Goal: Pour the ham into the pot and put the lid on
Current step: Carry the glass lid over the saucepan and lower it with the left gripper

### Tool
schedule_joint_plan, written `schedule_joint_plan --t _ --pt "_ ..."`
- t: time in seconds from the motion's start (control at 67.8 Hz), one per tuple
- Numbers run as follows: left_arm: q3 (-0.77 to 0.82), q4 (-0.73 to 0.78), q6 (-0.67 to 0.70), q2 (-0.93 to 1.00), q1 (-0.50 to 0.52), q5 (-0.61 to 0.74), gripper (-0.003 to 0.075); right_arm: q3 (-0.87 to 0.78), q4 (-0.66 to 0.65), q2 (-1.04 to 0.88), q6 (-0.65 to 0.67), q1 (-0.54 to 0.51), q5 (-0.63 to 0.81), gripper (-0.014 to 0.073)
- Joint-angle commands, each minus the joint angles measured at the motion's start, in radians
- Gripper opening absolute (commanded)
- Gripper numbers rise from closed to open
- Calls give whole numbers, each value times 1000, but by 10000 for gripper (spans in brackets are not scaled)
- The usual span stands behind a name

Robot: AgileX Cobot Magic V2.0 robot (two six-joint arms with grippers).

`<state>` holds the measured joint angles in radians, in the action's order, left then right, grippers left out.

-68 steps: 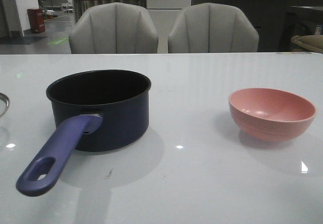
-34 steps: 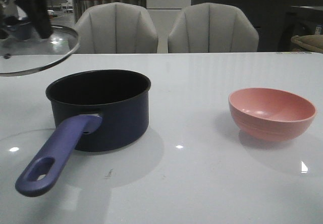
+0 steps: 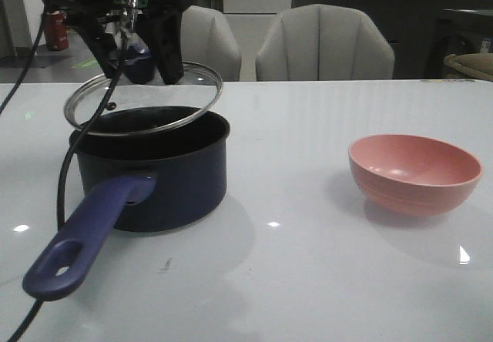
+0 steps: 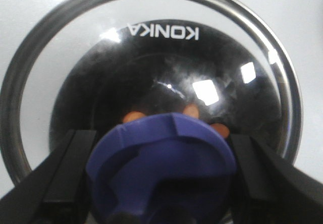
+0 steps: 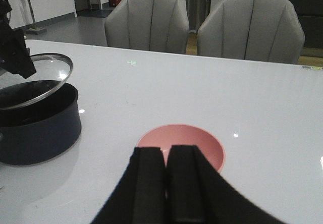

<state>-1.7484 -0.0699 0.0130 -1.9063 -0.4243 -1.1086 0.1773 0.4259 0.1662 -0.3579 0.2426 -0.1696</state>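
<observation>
The navy pot stands at the table's left, its purple-blue handle pointing to the front. My left gripper is shut on the dark-blue knob of the glass lid, which hangs tilted just above the pot's mouth. Through the glass in the left wrist view, orange-pink ham cubes lie on the pot's dark floor. My right gripper is shut and empty, held above the table near the empty pink bowl. The pot and lid also show in the right wrist view.
The pink bowl sits at the table's right. Two grey chairs stand behind the far edge. A black cable hangs from the left arm down past the pot's handle.
My left gripper has carried the lid in from the far left, rightward and down, to just over the pot. The pot and bowl have not moved.
</observation>
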Motion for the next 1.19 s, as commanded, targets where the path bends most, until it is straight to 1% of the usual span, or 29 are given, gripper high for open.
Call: schedule_joint_plan --t 0.0,0.162,0.339,0.605,0.856,0.9,0.944,1.033,1.047,1.092,1.151,1.18 --pt "-78 -7 -2 27 -8 -21 225 27 7 9 -13 0 73 149" --pt "-88 -7 -2 -8 -8 -56 225 27 7 9 -13 0 73 149" --pt "-88 -9 -2 -29 -8 -56 226 27 7 9 -13 0 73 149" --pt "-90 -9 -6 -61 -8 -148 229 27 7 9 -13 0 73 149" --pt "-90 -9 -13 -63 -8 -159 237 27 7 9 -13 0 73 149" --pt "-90 -9 -13 -63 -8 -155 260 27 7 9 -13 0 73 149" --pt "-90 -9 -13 -63 -8 -151 301 27 7 9 -13 0 73 149" --pt "-90 -9 -13 -63 -8 -132 412 27 7 9 -13 0 73 149" --pt "-90 -9 -13 -63 -8 -127 442 27 7 9 -13 0 73 149" --pt "-90 -9 -13 -63 -8 -113 501 27 7 9 -13 0 73 149" --pt "-92 -9 -13 -63 -8 -92 561 27 7 9 -13 0 73 149" --pt "-98 -9 -13 -63 -8 -85 573 27 7 9 -13 0 73 149"
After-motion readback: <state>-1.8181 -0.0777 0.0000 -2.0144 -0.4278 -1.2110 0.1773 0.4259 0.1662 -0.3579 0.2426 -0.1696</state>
